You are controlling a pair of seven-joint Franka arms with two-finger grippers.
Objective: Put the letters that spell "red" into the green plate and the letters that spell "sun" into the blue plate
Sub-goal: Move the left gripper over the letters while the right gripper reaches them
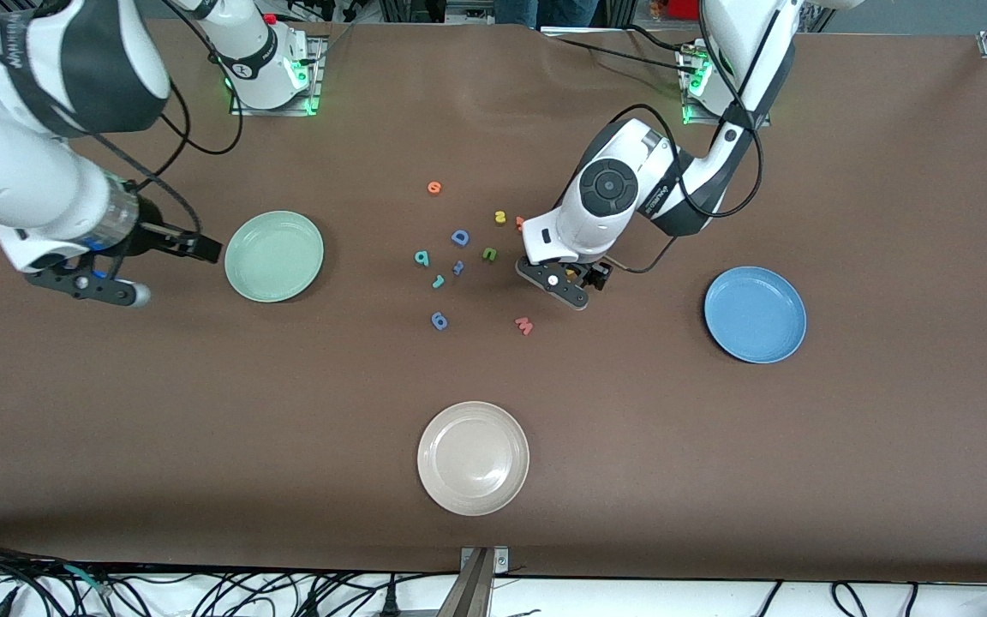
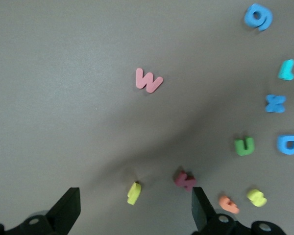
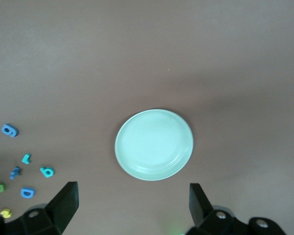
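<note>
Left gripper (image 1: pixel 577 283) hangs low over the table's brown mat (image 1: pixel 716 446) with its fingers (image 2: pixel 66 208) spread apart and holding nothing, at the edge of the scattered foam letters toward the left arm's end of the table. Its wrist view shows a yellow letter (image 2: pixel 134 192) and a dark red letter (image 2: pixel 185 180) on the mat between the fingers.

Taking the blue capital D (image 1: pixel 460 237) as the landmark: the olive-green n (image 1: pixel 490 254) lies just beside it toward the left arm's end, and the yellow s (image 1: pixel 500 218) near it on the same side, slightly farther from the front camera. The teal d (image 1: pixel 421 257) sits beside the D toward the right arm's end, the thin teal r (image 1: pixel 438 280) nearer the camera, the orange e (image 1: pixel 434 188) farther from it.

From the D, the green plate (image 1: pixel 274 256) lies well apart toward the right arm's end and the blue plate (image 1: pixel 755 314) well apart toward the left arm's end; both hold no letters.

Right gripper (image 1: pixel 202 248) is moving high above the table near the green plate, fingers (image 3: pixel 63 205) apart, empty.
</note>
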